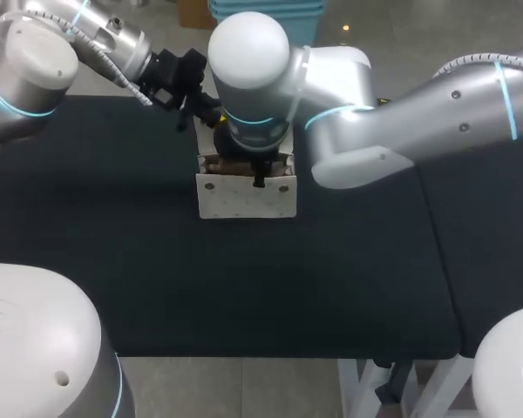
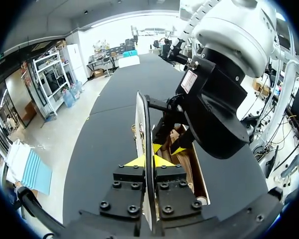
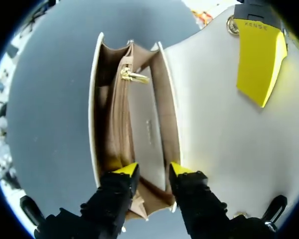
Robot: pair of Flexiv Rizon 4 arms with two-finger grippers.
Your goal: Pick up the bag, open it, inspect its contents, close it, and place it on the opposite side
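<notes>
The white bag (image 1: 244, 198) stands at the table's middle with its mouth open. Its flap (image 2: 141, 124) is raised behind it. My left gripper (image 2: 148, 160), reaching in from the far left, is shut on that flap's edge (image 1: 202, 131). The right arm's wrist (image 1: 248, 87) hangs straight over the bag, and my right gripper (image 3: 153, 172) points down into the mouth. Its fingers stand apart, with the tan inner pocket (image 3: 147, 129) between them. A gold zip pull (image 3: 132, 75) lies inside. A yellow finger of the left gripper (image 3: 259, 59) shows on the flap.
The black tabletop (image 1: 113, 261) stretches to either side of the bag and in front of it. A seam (image 1: 436, 235) splits the table on the right. The right arm's forearm reaches in from the right toward the bag.
</notes>
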